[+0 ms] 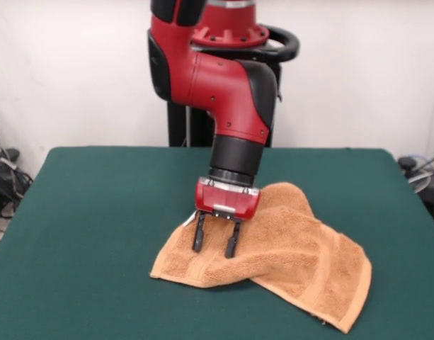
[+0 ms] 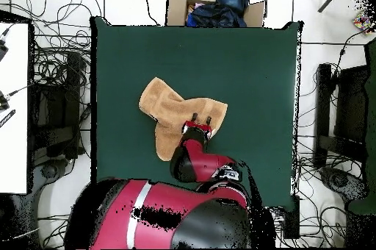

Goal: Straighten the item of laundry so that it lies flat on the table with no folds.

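In the front view, the towel (image 1: 287, 265) lies at lower centre-right of the frame on the green counter (image 1: 89, 212). Its nearest corner points toward the lower right edge. The cloth is not flat: 1 flap is folded over the lower layer, and a raised hump sits at the upper edge of the cloth, behind the tool. A woven band stripe runs along the near left edge.

The tool (image 1: 215, 241) stands at frame centre, above the left part of the towel. Its 2 dark fingers (image 1: 199, 234) point downward with a clear gap between them; the tool is open and grips nothing. Whether the tips touch the cloth cannot be determined.

In the overhead view, the towel (image 2: 176, 118) appears as an irregular, lobed shape at frame centre-left, not a square.

Task status: incomplete. Remaining work, as judged: unfold the overlapped flap and spread the hump flat.
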Motion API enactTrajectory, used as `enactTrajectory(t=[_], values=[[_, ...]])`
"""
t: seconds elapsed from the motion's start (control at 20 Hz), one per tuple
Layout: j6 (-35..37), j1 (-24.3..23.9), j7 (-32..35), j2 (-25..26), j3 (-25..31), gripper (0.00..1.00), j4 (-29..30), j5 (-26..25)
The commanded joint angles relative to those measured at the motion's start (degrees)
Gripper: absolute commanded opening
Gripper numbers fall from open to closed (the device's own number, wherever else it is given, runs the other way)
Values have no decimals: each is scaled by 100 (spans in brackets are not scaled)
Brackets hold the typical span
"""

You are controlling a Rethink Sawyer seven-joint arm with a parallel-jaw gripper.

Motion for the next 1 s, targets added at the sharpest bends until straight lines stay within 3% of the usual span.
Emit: enactTrajectory(t=[0.05, 0.4, 0.45, 0.75, 1.0], values=[[1050, -364, 583, 1089, 551, 100, -960, 334], [2322, -1171, 446, 1150, 1341, 100, -1008, -5], [2285, -1181, 464, 1148, 1335, 0, -1014, -66], [1791, -676, 493, 1077, 759, 0, -938, 261], [1555, -617, 410, 1139, 642, 0, -1037, 194]])
